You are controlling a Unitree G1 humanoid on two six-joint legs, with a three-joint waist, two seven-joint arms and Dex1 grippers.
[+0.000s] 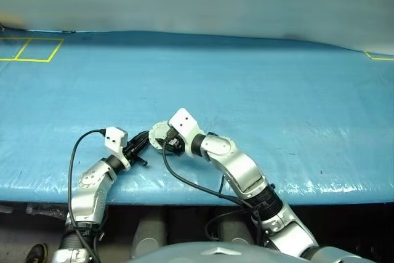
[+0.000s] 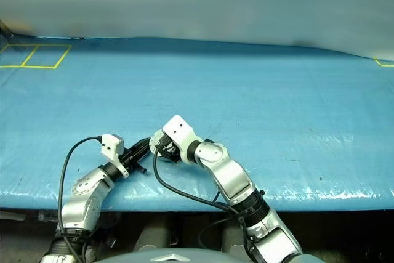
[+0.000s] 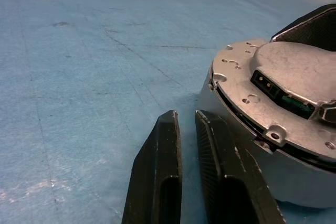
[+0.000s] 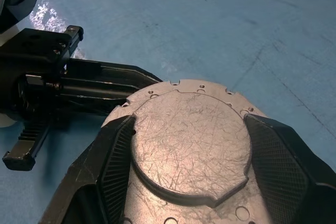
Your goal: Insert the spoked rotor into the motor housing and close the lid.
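The motor housing [image 3: 273, 174] is held up in my right gripper, just above the blue table near its front edge. The lid [image 4: 189, 145] lies flat on top, its plain grey face up. The spoked rotor is hidden. My right gripper [image 4: 189, 124] lies over the lid with its jaws wide, one finger at each side of the raised centre plate and gripping its edges. My left gripper [image 3: 185, 115] is shut with nothing in it, and its fingertips [image 1: 146, 136] sit low on the table right beside the housing's wall.
The blue table [image 1: 258, 90] stretches wide and bare beyond and to both sides of the housing. Yellow tape lines [image 1: 37, 50] mark the far left corner. The table's front edge [image 1: 184, 196] runs just behind both wrists.
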